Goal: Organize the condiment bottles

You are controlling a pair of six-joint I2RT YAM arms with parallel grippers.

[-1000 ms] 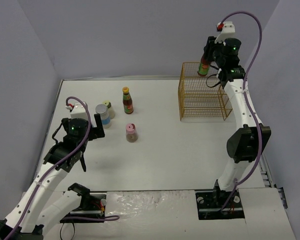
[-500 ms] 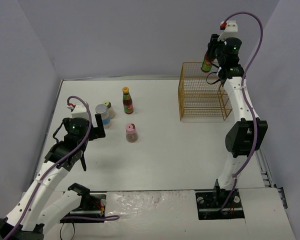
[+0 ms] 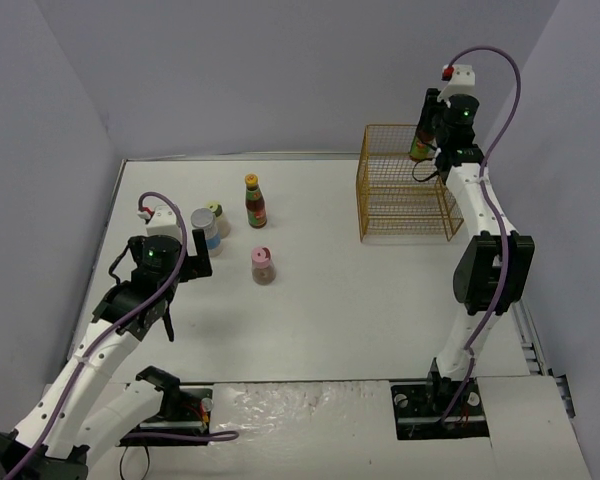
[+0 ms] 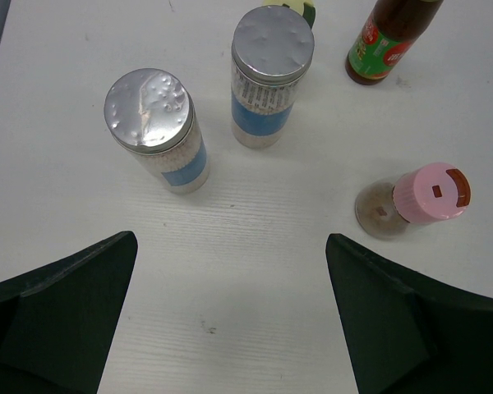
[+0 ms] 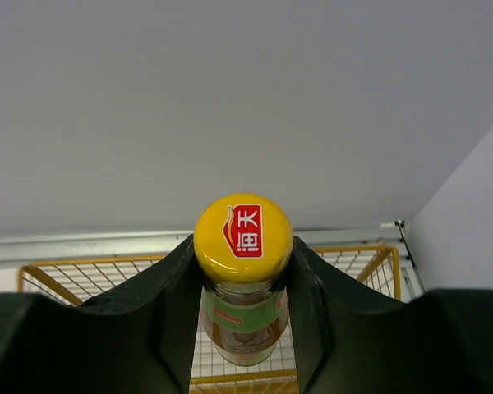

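Note:
My right gripper (image 3: 423, 128) (image 5: 243, 250) is shut on a tall dark bottle with a yellow cap (image 3: 420, 143) (image 5: 243, 235), holding it upright above the back right corner of the yellow wire basket (image 3: 405, 196) (image 5: 74, 276). My left gripper (image 3: 197, 258) (image 4: 230, 240) is open and empty, high over the table. Just beyond it stand two silver-lidded bottles with blue labels (image 4: 154, 127) (image 4: 271, 74), a pink-capped bottle (image 4: 423, 197) (image 3: 263, 265), a second tall dark bottle (image 4: 386, 45) (image 3: 255, 200) and a yellow-green-capped one (image 3: 215, 213).
The basket stands at the back right of the white table (image 3: 340, 300), near the right wall. Grey walls close in the back and both sides. White table lies between the bottle group and the basket.
The right arm has carried its bottle down and slightly right over the basket's back edge. The left arm has stayed in place.

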